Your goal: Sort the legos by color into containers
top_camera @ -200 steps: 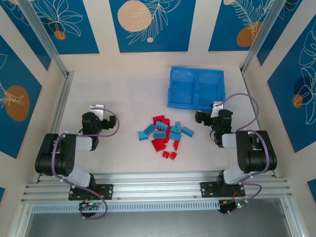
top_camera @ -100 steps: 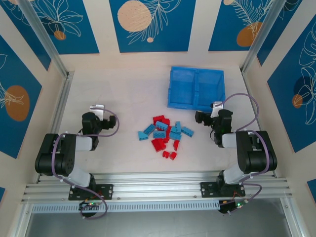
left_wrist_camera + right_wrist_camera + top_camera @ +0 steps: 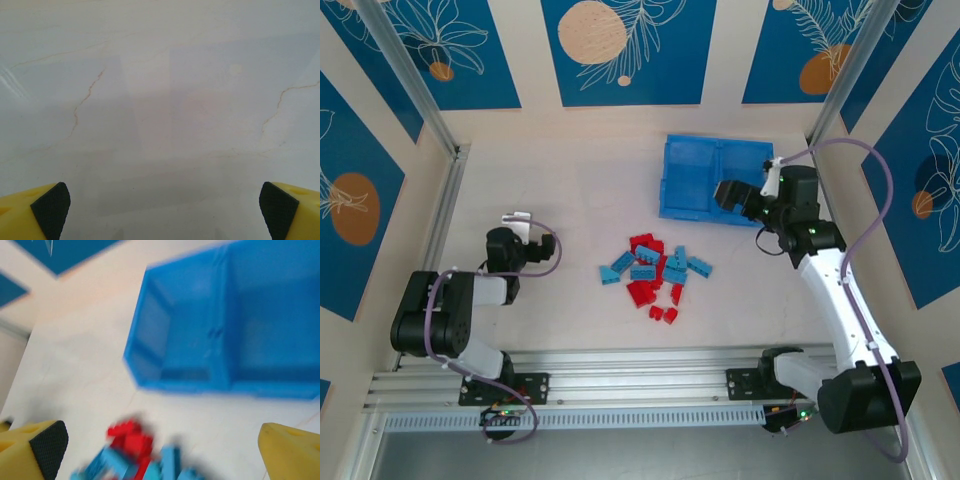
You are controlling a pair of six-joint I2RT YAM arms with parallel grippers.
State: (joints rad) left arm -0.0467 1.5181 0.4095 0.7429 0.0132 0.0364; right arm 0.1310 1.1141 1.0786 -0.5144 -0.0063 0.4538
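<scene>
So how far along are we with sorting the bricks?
Nothing looks done yet: both halves of the tray look empty, and the red and blue bricks lie mixed in one pile on the table. Nothing is in hand either: the right fingers hang open near the tray's front edge, and the left fingers are open over bare table. Left to do: every brick, reds into one half, blues into the other.

One tray point(image 3: 665, 208), two compartments point(image 3: 692, 178); roughly twenty red and blue legos point(image 3: 644, 292).
</scene>
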